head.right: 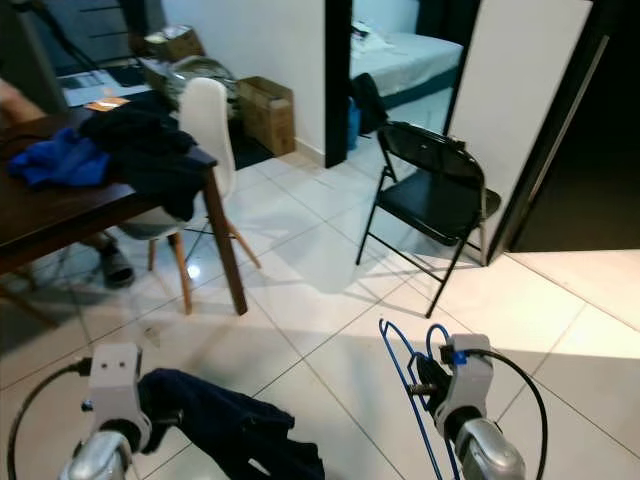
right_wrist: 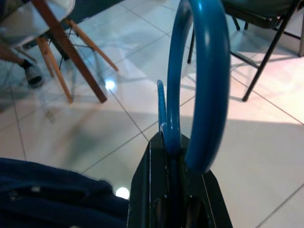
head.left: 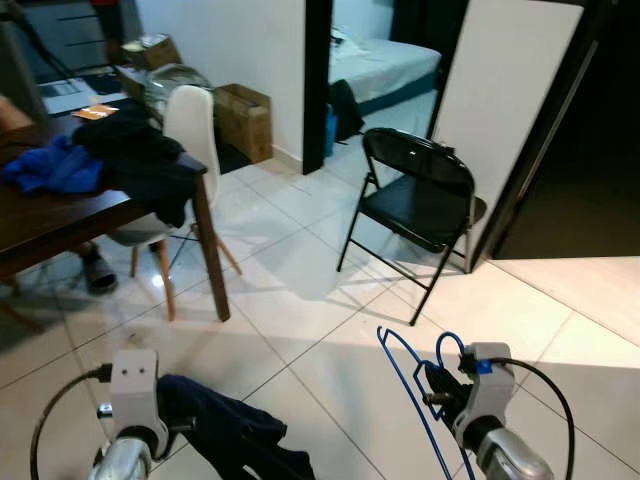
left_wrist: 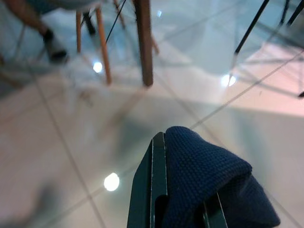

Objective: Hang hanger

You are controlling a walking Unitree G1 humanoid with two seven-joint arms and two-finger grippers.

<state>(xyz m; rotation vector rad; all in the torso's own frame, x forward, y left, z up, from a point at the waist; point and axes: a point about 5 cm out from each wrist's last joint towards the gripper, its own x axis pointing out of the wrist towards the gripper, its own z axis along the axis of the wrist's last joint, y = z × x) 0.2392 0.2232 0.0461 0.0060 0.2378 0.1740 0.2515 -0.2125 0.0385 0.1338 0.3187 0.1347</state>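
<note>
A blue wire hanger [head.left: 410, 385] stands upright low on the right, its hook [right_wrist: 202, 80] curving over the black fingers of my right gripper [right_wrist: 175, 156], which is shut on its neck. Low on the left, my left gripper [left_wrist: 183, 190] is shut on a dark navy garment [head.left: 230, 425]; the knitted cloth [left_wrist: 209, 180] bulges out between its fingers and hangs toward the tiled floor. Both arms are held in front of me, a little apart.
A black folding chair [head.left: 420, 200] stands ahead on the right by a white door panel. On the left is a dark wooden table [head.left: 60, 225] with blue and black clothes, a white chair [head.left: 190, 130] beside it, and a person's foot [head.left: 98, 270] underneath. Cardboard boxes [head.left: 243, 120] line the wall.
</note>
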